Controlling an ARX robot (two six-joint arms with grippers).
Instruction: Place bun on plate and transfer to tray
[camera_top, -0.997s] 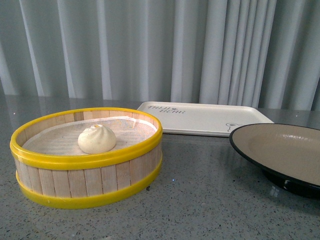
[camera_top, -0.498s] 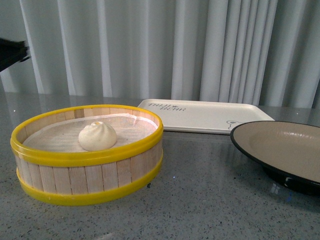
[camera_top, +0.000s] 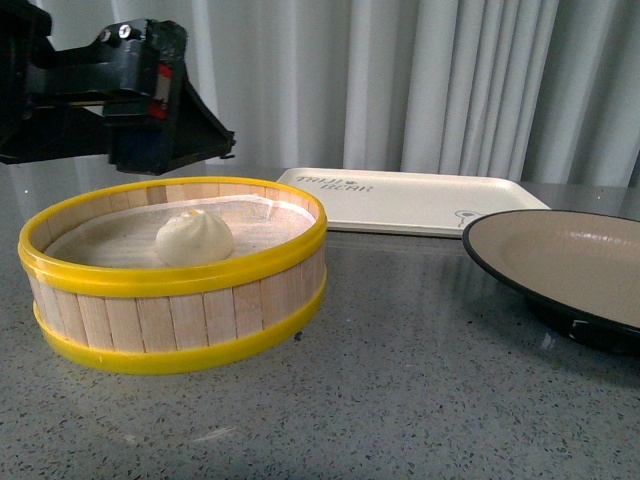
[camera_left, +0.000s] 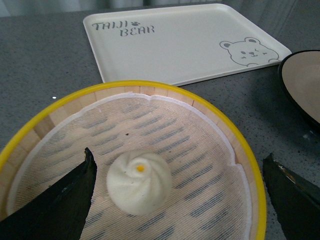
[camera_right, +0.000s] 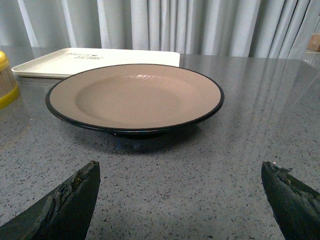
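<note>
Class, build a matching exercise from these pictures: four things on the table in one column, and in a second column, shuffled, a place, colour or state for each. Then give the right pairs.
Column one
1. bun
2. plate
3. tray
4. steamer basket

Column two
A. flat, cream-white, with dark print
B. empty, beige inside with a black rim
C. sits inside the round wooden container
D. wooden slats between yellow hoops

Pairs: 1-C, 2-B, 3-A, 4-D
</note>
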